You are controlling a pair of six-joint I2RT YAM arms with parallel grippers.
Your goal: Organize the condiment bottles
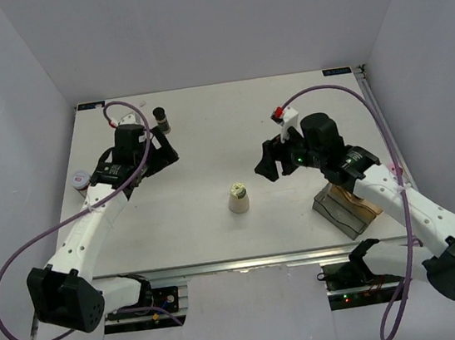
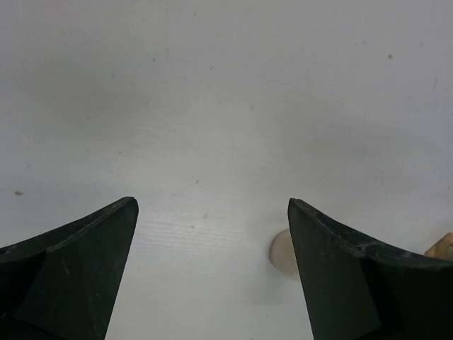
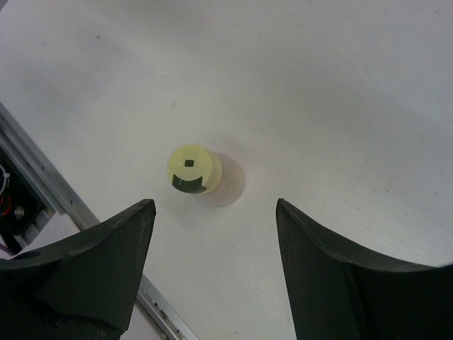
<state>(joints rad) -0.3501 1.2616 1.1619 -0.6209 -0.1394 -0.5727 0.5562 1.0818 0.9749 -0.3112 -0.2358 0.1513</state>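
White tabletop (image 1: 207, 139) from above: the yellow-lidded jar (image 1: 237, 199) stands alone mid-table. A dark jar (image 1: 161, 118) sits far left, just beyond the left gripper (image 1: 162, 152). A pink-lidded jar (image 1: 81, 181) hugs the left edge, and the grey tray (image 1: 339, 210) lies under the right arm. The right gripper (image 1: 267, 161) hovers near the yellow one.

My left wrist camera shows only spread fingers over bare tabletop, with a pale sliver (image 2: 281, 249) peeking past one finger; neither of the two jars on that side appears.

My right wrist camera gives what the overhead cannot: the yellow-lidded jar upright just ahead of wide-open fingers, a little left of the gap. I judge it light, rigid, smooth-sided and tippy, so I'd pinch the body below the lid.
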